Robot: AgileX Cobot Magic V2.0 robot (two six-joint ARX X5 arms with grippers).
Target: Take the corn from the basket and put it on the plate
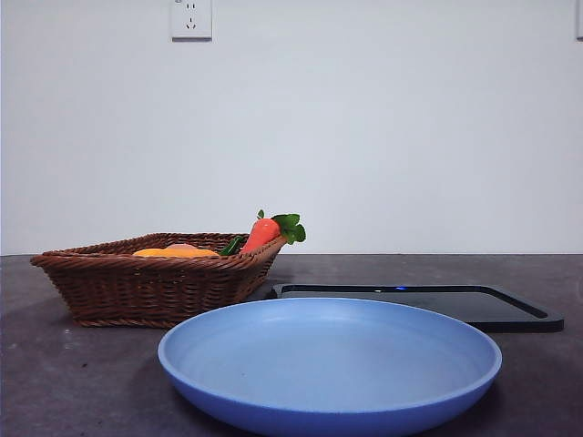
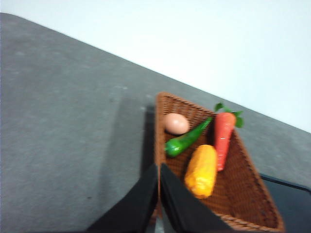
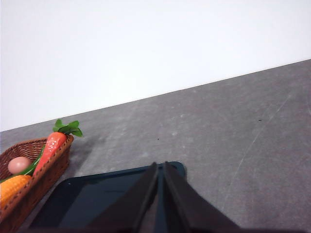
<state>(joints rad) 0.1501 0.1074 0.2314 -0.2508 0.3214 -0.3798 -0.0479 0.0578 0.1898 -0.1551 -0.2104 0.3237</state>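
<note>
The yellow-orange corn [image 2: 201, 171] lies inside the brown wicker basket [image 2: 252, 184], beside a carrot. In the front view only its top [image 1: 173, 252] shows above the basket [image 1: 150, 287] rim at the left. The light-blue plate [image 1: 330, 364] sits near and large in front, with nothing on it. My left gripper [image 2: 159, 167] is shut and is held up and back, not yet over the basket. My right gripper [image 3: 160, 167] is shut and held up and back, away from the basket [image 3: 34, 187], where the corn [image 3: 12, 187] shows at the edge.
A red-orange carrot [image 2: 223, 138] with green leaves, a green pepper [image 2: 187, 140] and a peach-coloured egg-like item [image 2: 176, 123] share the basket. A flat black tray [image 1: 428, 303] lies behind the plate to the right. A white wall with a socket [image 1: 191, 18] stands behind the dark table.
</note>
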